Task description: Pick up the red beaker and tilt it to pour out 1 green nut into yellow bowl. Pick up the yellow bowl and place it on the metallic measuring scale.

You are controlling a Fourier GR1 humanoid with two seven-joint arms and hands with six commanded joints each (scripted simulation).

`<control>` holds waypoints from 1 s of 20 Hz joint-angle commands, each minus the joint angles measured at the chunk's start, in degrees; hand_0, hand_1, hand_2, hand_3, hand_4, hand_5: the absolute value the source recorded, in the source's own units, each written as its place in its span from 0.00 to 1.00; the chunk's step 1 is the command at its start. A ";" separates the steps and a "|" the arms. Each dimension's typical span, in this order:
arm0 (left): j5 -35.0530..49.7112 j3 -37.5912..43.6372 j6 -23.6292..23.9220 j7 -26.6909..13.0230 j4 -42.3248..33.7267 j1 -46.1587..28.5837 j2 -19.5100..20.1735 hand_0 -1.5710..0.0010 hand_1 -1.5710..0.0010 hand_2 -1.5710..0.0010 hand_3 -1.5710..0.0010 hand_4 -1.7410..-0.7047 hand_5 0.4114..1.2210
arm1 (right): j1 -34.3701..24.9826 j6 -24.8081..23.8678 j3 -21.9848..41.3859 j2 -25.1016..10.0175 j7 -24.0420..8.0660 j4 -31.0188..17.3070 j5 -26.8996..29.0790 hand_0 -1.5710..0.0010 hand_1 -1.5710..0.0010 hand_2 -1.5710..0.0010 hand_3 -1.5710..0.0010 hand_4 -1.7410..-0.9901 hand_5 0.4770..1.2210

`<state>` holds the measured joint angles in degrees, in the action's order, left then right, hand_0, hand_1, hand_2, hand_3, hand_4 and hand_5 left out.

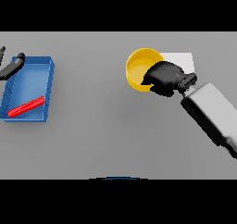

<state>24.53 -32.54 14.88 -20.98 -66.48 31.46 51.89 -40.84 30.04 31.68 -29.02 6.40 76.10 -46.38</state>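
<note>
Right hand point(167, 77) has fingers curled over the near-right rim of the yellow bowl point(137, 68), just beside the pale scale point(181, 59) behind it, so we should lift level and set it squarely; left hand point(11, 66) idle, fingers unclear.

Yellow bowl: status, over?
Right hand curled on yellow bowl rim, beside the scale. Left hand idle at blue tray; red beaker lying inside. Path clear.
</note>
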 commanded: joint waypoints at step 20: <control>0.06 -0.29 0.73 -1.95 -1.65 -1.22 0.78 1.00 1.00 1.00 1.00 0.98 0.37 | -5.86 -15.23 -7.97 0.51 4.96 -31.49 -2.83 0.00 0.00 0.08 0.16 0.00 1.00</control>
<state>24.59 -32.83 15.60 -22.94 -68.13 30.20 52.67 -46.64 14.85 23.73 -28.48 11.37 44.58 -49.23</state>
